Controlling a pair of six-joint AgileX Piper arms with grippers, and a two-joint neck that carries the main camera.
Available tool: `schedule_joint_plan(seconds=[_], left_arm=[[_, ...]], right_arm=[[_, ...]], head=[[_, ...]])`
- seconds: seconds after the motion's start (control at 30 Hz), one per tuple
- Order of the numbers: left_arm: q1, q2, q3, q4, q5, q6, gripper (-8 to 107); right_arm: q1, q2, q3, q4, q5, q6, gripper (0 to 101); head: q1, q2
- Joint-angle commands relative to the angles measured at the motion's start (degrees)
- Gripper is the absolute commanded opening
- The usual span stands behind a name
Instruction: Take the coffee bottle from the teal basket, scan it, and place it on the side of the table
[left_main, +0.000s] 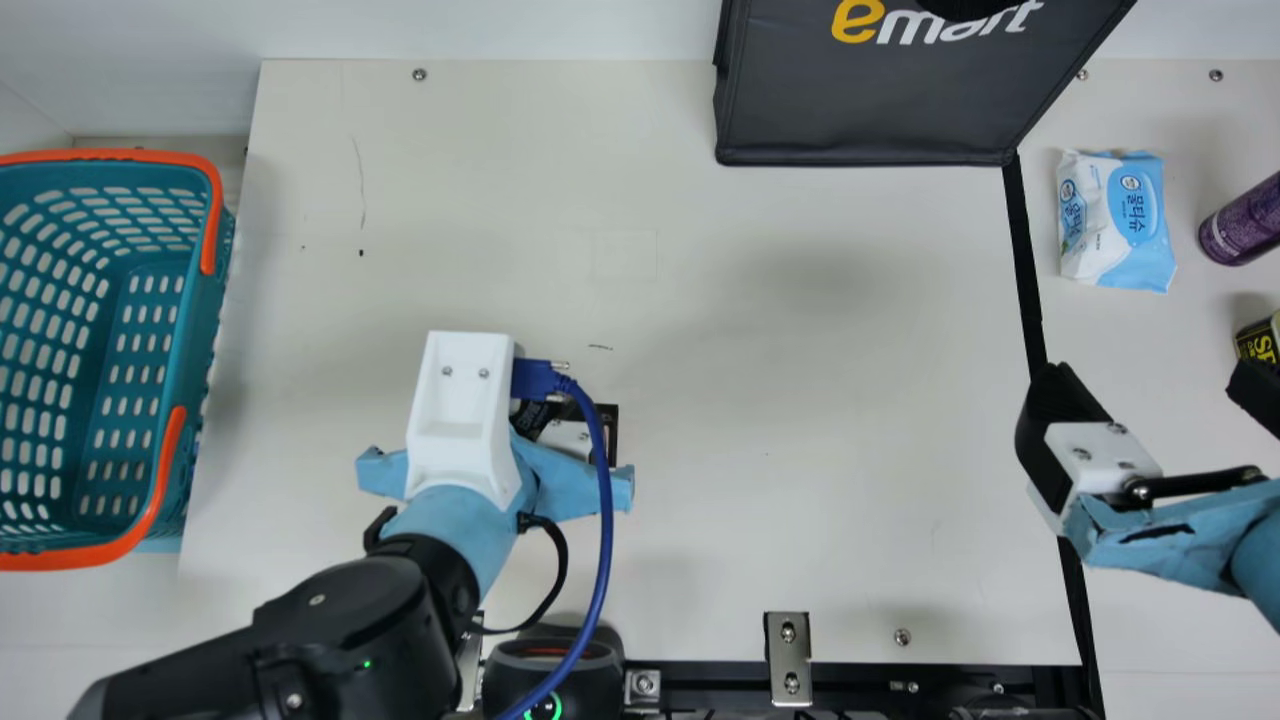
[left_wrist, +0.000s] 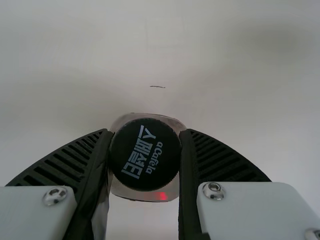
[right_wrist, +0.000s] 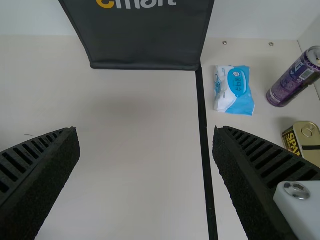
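Far left: teal basket (left_main: 200, 300), orange handles, at the edge of the cream bench (left_main: 800, 450). Next, left gripper (left_main: 568, 438) over the bench, fingers clamped on the coffee bottle (left_wrist: 145, 155), one on each side; black cap faces the wrist camera, small red light spot on the bottle just beside the cap. Near side below that arm: black scanner (left_main: 550, 680) with lit green ring. Right of centre, far side: dark bag (left_main: 860, 110). Black strip (left_main: 1025, 260) runs from the bag toward the near edge. Right of the strip: packet of wipes (left_main: 1135, 220), blue and white. Right gripper (left_main: 1150, 385), nearer than the packet: fingers wide apart. Far right: purple can (left_main: 1240, 222); tin (left_main: 1258, 342) nearer.
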Motion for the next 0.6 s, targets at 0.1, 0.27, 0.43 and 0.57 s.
schedule_joint_plan(seconds=[0.1, 0.27, 0.43, 0.57], left_arm=[[-0.31, 0.32, 0.45, 0.49, -0.39, -0.51, 22], [-0.49, 0.63, 0.96, 0.85, -0.86, -0.93, 39], [-0.56, 0.83, 1.38, 1.0, -1.23, -1.19, 55], [-0.52, 0.67, 1.45, 0.82, -1.41, -1.06, 69]], right_arm=[[0.0, 0.0, 0.0, 0.0, 0.0, 0.0, 95], [0.0, 0.0, 0.0, 0.0, 0.0, 0.0, 95], [0.0, 0.0, 0.0, 0.0, 0.0, 0.0, 95], [0.0, 0.0, 0.0, 0.0, 0.0, 0.0, 95]], head=[[-1.66, 0.09], [-1.66, 0.09], [-1.66, 0.09], [-1.66, 0.09]])
